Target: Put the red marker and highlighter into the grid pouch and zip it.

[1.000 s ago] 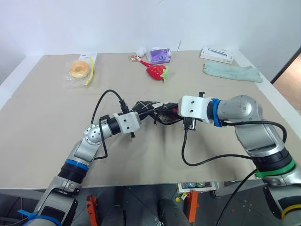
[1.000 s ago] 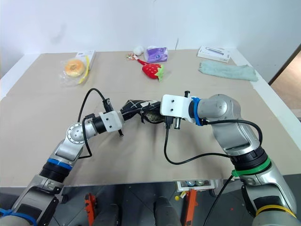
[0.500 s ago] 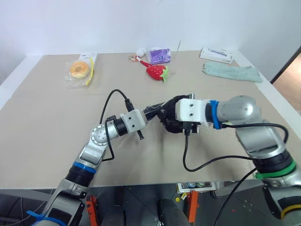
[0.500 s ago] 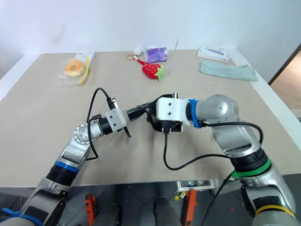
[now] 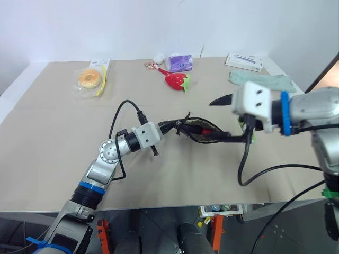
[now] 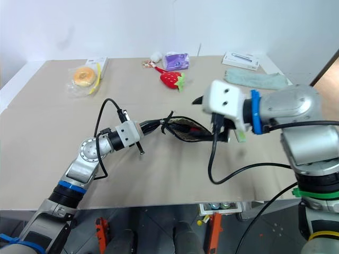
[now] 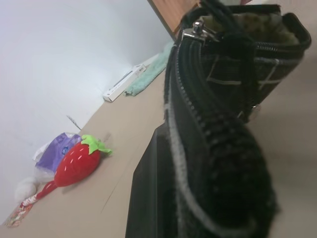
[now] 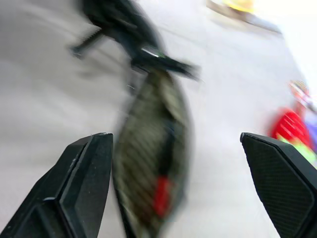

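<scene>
The left gripper [image 5: 165, 126] was clamped on one end of the black fabric grid pouch [image 5: 200, 132], holding it just above the beige table [image 5: 58, 132] with its mouth gaping. The black-barrelled red marker [image 5: 201, 127] lay inside, its red end showing. The right gripper [image 8: 178, 188] hung above the pouch, its two black fingers spread wide and empty. The pale green highlighter [image 5: 252, 138] lay partly hidden beneath the right arm.

Bright, even light falls on the bench [image 5: 53, 137], with soft shadows. The right wrist view smears the grid pouch [image 8: 153, 158] with motion blur; the left wrist view's foreground is soft.
</scene>
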Action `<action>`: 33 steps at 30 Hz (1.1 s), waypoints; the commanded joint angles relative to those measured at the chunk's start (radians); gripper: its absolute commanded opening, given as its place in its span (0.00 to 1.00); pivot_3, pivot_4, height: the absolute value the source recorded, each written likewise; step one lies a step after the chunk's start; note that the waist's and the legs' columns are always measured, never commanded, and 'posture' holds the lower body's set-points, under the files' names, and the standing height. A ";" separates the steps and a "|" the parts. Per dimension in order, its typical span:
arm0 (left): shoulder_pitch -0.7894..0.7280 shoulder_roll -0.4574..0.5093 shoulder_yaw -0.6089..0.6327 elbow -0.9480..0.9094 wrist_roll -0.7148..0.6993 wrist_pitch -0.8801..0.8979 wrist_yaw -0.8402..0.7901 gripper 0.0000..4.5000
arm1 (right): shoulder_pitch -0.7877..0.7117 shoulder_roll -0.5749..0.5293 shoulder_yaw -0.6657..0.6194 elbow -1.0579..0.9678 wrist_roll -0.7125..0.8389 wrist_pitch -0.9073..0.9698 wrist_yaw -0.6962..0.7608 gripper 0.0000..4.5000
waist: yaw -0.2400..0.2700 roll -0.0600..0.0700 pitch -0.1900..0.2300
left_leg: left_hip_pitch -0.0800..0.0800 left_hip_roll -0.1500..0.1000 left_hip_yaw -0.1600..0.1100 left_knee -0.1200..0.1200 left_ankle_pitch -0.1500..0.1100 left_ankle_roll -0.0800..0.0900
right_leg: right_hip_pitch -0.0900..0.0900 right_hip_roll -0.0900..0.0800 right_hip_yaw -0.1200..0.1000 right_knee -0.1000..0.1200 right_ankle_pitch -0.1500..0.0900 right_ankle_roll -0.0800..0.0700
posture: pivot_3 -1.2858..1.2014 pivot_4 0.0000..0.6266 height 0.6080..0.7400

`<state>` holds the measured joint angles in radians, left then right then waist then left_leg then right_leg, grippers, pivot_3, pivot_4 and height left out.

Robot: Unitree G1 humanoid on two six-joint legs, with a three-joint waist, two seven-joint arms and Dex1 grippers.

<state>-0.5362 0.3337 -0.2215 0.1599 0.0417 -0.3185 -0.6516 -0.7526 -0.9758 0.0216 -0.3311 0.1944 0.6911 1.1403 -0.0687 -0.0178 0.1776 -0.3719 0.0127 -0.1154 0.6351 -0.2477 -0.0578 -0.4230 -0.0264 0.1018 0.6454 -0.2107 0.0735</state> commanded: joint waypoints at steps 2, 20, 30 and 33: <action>-0.019 0.012 0.038 -0.009 0.011 -0.010 0.041 0.00 | 0.001 -0.017 -0.004 0.166 -0.105 0.163 -0.185 0.99 | 0.000 0.000 0.000 | 0.000 0.000 0.000 0.000 0.000 0.000 | 0.000 0.000 0.000 0.000 0.000 -0.001 | 0.52 0.24 1.00; -0.035 0.005 0.053 -0.011 0.006 0.003 0.064 0.00 | 0.087 0.148 0.011 0.475 -0.179 0.298 -0.525 0.99 | 0.000 0.000 0.000 | -0.001 0.000 0.000 0.000 0.000 0.000 | -0.001 0.000 0.001 0.000 0.000 0.000 | 0.52 0.24 1.00; -0.034 0.005 0.050 -0.013 0.011 -0.003 0.065 0.00 | 0.080 0.200 -0.037 0.554 -0.122 0.324 -0.538 0.87 | -0.005 0.000 0.000 | 0.000 0.000 0.001 0.001 0.000 0.000 | 0.000 0.000 0.002 0.000 0.001 0.001 | 0.52 0.24 1.00; -0.033 0.006 0.049 -0.017 0.011 -0.003 0.064 0.00 | 0.076 0.215 -0.065 0.587 -0.100 0.343 -0.537 0.57 | -0.006 0.000 0.000 | 0.001 0.000 0.001 0.001 0.000 0.000 | 0.001 0.001 0.002 0.000 0.002 0.001 | 0.52 0.24 1.00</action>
<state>-0.5483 0.3351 -0.1893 0.1807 0.0588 -0.3071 -0.5971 -0.6663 -0.7580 -0.0145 0.2393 0.0860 1.0227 0.6086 -0.0746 -0.0178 0.1775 -0.3710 0.0125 -0.1144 0.6362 -0.2473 -0.0582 -0.4220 -0.0256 0.1040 0.6453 -0.2083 0.0745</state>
